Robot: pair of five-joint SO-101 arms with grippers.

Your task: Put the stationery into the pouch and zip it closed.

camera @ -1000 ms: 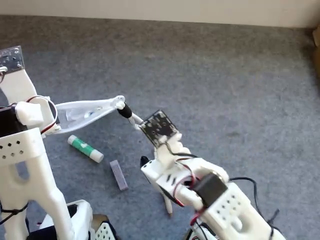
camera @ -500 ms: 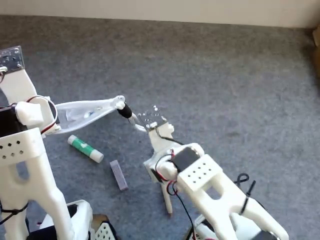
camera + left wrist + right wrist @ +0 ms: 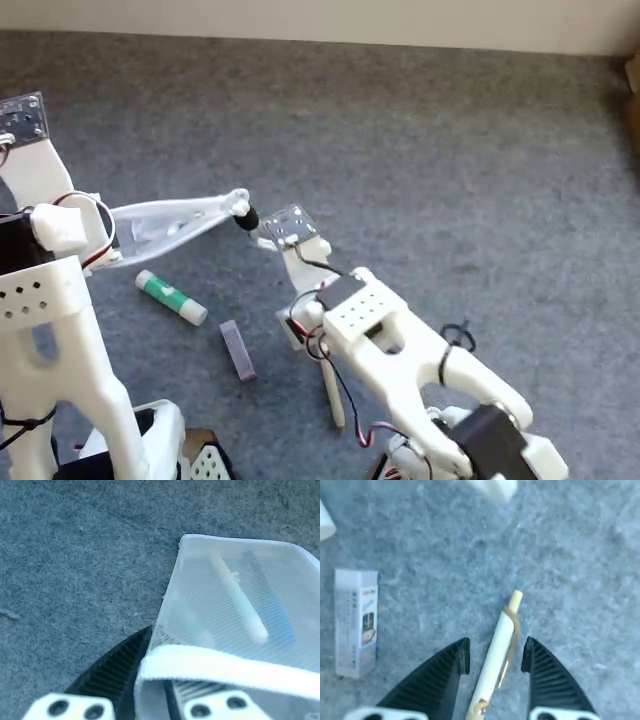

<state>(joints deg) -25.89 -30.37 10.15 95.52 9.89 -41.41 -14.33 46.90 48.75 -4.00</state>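
Pen (image 3: 496,654) between open right jaws

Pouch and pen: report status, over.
Left gripper shut on mesh pouch. Right gripper open, fingers either side of pen. Glue stick and eraser out on carpet.

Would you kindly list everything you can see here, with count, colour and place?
pouch: one, see-through white, in the left hand
white stick and blue item: one each, inside the pouch
glue stick: one, green and white, on the carpet
eraser: one, lilac, beside the glue stick
pen: one, cream, between the fingers of the right hand
carpet: one, grey, under everything
left hand: one, black, shut on the pouch
right hand: one, black, open over the pen
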